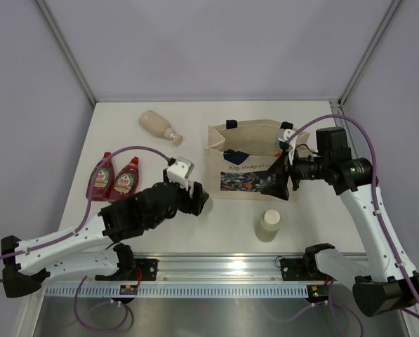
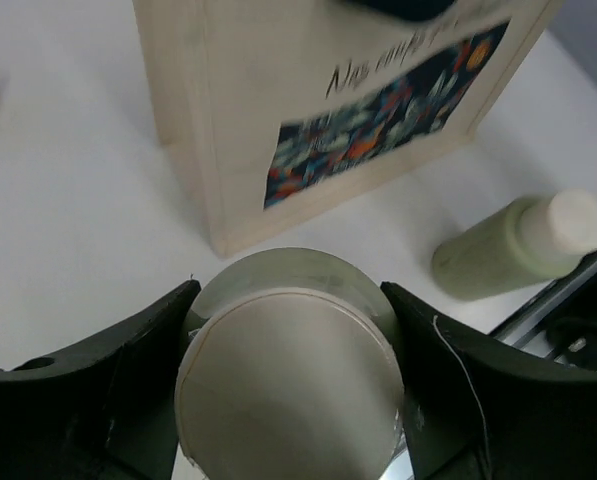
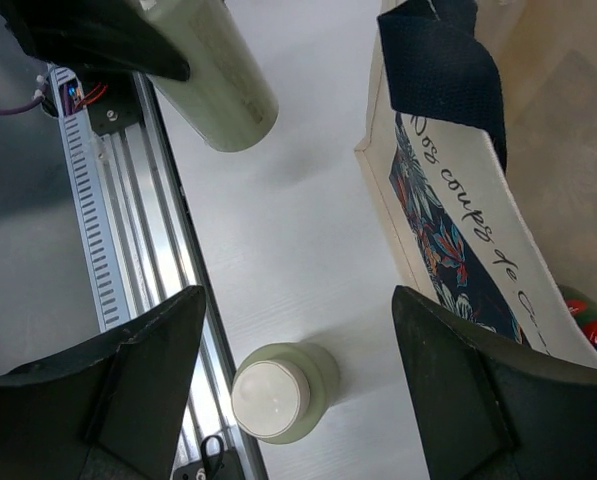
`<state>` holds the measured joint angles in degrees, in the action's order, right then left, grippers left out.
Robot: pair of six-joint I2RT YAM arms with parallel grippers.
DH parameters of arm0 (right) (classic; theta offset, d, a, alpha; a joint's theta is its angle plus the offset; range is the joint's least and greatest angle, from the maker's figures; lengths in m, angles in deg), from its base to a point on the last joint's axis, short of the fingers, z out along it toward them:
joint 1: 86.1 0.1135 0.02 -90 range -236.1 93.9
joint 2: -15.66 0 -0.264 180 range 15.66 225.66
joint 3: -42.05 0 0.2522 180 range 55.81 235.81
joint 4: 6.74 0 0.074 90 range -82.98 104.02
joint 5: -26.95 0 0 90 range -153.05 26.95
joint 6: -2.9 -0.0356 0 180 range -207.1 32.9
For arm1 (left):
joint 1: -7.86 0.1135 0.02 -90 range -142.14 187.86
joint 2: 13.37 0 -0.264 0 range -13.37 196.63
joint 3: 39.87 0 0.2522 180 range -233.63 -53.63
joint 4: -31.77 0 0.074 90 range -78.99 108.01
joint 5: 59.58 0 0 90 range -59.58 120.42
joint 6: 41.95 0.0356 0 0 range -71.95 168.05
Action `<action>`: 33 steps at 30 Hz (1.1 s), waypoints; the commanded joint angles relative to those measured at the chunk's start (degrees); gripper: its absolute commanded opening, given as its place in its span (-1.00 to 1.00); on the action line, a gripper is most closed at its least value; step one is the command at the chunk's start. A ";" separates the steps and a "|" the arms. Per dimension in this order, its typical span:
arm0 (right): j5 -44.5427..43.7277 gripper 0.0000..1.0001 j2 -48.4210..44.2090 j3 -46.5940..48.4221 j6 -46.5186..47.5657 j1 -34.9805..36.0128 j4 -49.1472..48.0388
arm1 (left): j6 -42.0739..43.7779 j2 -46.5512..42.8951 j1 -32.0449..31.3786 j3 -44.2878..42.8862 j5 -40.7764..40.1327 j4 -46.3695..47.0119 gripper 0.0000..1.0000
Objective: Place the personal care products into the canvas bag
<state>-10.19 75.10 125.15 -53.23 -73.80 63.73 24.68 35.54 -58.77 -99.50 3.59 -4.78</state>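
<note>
1. Cream canvas bag (image 1: 248, 158) stands mid-table. The left gripper (image 1: 201, 203) clamps a pale cylinder (image 1: 206, 205) just beside it, and the right gripper (image 1: 279, 179) is at its right edge.
2. Left wrist: fingers (image 2: 128, 380) pinch that cylinder's end.
3. Right wrist alone shows its jaws spread and empty, and a red-and-green item (image 3: 590, 318) inside the bag.

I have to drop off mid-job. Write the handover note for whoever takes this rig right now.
Left gripper: shut on a pale cylinder, held by the canvas bag's front left corner.
Right gripper: open, empty, at the bag's front right.
On the table: second pale cylinder upright in front of the bag; two red squeeze bottles lying to the left; beige pump bottle lying at back left.
Done: a red and green item shows inside the bag; unidentifiable.
Left: bag the held cylinder, then the other four.
</note>
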 commanded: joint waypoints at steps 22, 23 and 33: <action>4.80 0.59 -5.03 2.55 -5.83 -18.36 1.30 | 3.42 50.58 21.19 -57.76 41.76 28.06 -1.00; 4.71 0.59 -5.21 2.47 -6.00 -18.62 1.39 | 3.60 50.94 21.19 -56.63 43.08 27.97 -1.00; 6.81 0.61 -2.49 1.15 -4.35 -19.77 4.44 | 13.53 57.96 21.19 -52.66 39.05 23.84 -1.00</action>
<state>-5.92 71.51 126.40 -59.24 -93.25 65.02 34.60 93.70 -37.63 -150.25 42.35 10.11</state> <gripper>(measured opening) 0.799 0.720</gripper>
